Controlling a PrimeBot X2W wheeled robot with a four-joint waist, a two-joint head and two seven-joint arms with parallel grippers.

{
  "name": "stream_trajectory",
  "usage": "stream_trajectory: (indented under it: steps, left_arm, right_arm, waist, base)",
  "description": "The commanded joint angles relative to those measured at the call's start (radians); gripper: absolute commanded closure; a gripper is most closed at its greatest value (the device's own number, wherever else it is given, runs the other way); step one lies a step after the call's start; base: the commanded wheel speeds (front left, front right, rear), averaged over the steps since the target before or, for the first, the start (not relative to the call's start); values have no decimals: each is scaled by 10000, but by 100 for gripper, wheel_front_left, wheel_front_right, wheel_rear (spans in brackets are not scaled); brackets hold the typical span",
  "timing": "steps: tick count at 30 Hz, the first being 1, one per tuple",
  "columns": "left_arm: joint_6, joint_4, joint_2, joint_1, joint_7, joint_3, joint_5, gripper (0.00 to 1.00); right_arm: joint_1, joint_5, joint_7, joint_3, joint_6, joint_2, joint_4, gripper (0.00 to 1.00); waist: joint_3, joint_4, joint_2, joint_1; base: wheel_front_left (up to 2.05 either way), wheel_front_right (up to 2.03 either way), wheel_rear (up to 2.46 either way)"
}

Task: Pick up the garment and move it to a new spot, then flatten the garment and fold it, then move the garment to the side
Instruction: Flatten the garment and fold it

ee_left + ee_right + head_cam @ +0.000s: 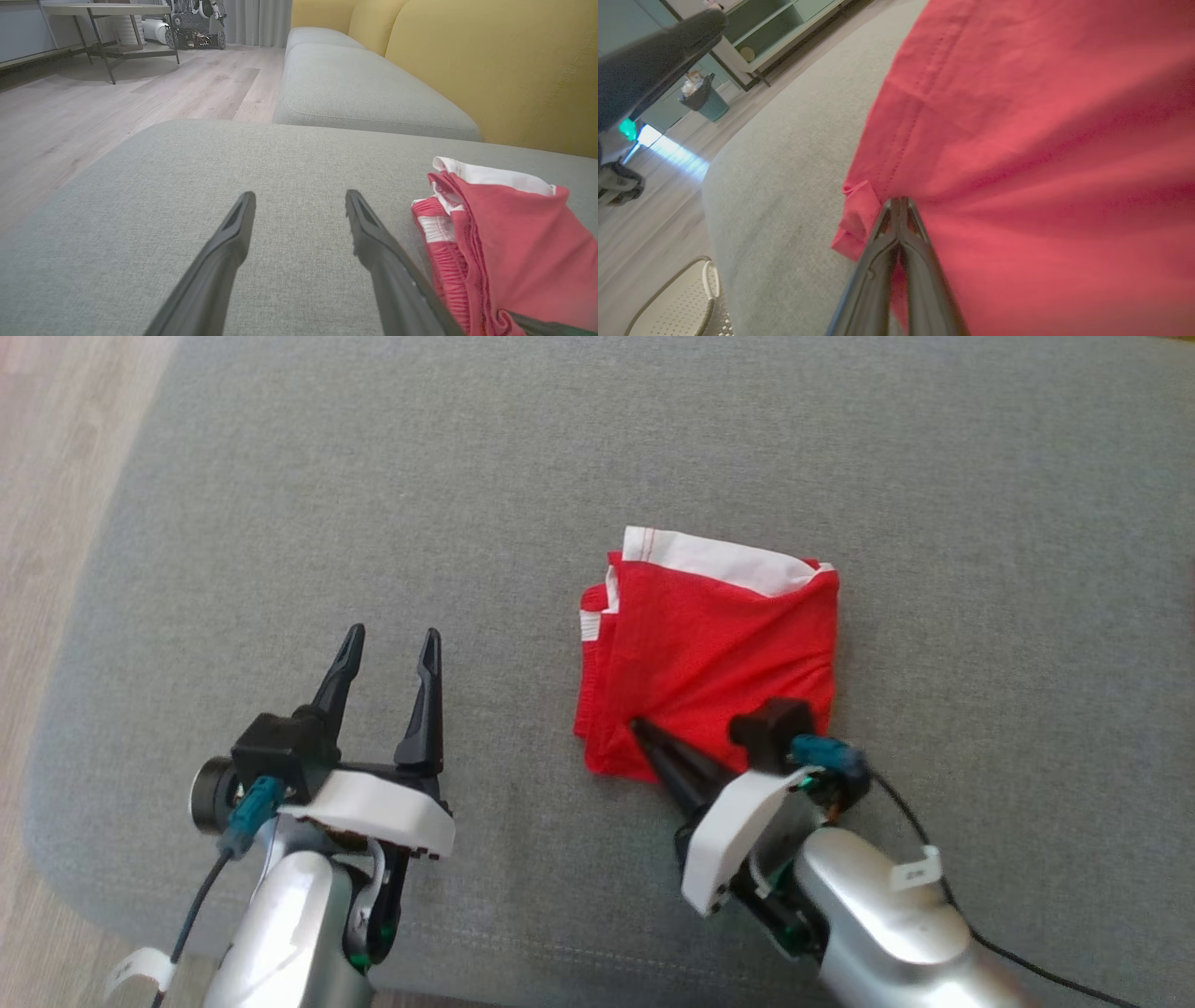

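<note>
Lying on the grey cushion (pixel 653 448), the red garment (pixel 709 653) is folded into a rough square. A white band (pixel 719 560) is seen along its far edge, and a bit more white shows at its left side. The garment is set flat, a little right of the middle of the cushion, with bare grey all round it.

The right gripper (pixel 639 728) is squeezed tight on the garment's near left corner. In the right wrist view its two fingers (pixel 882 261) are pressed together, and the red cloth is pulled into small creases that run to the tips. A little flap (pixel 857 217) of cloth is bunched just beside the tips.

The left gripper (pixel 392 639) is spread wide, and nothing is caught between its fingers. It is placed to the left of the garment, over bare cushion, apart from the cloth.

A wood floor (pixel 47 523) is seen past the cushion's left edge. A yellow back (pixel 490 70) is seen behind the cushion, and a second grey cushion (pixel 364 93) is lined up next to it.
</note>
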Motion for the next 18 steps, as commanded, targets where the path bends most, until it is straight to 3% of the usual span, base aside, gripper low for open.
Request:
stream_trajectory:
  steps: [1, 10, 16, 17, 18]
  left_arm:
    - [27, -372, 99, -299, -51, 354, -32, 0]
    - [-3, -365, 130, -190, -52, 502, 14, 0]
    - [49, -411, 246, 24, -52, 632, 100, 0]
    - [63, -434, 269, 44, -52, 661, 108, 0]
    - [73, -451, 289, 64, -52, 689, 107, 0]
  right_arm:
    - [-218, 220, -91, 573, -9, 206, -196, 100]
    - [-525, 741, -582, 1384, -9, 206, 28, 100]
    - [-550, 840, -1647, 504, -9, 167, -491, 100]
    - [-472, 841, -1739, 156, -9, 125, -597, 93]
    - [-389, 784, -1837, -213, -9, 47, -721, 52]
  waist:
    - [-32, -91, 0, 0]
    - [-189, -417, 0, 0]
    - [-446, -807, 0, 0]
    - [-482, -866, 0, 0]
    - [-521, -916, 0, 0]
  base:
    - [0, 0, 0]
    - [0, 0, 0]
    - [0, 0, 0]
    - [0, 0, 0]
    - [0, 0, 0]
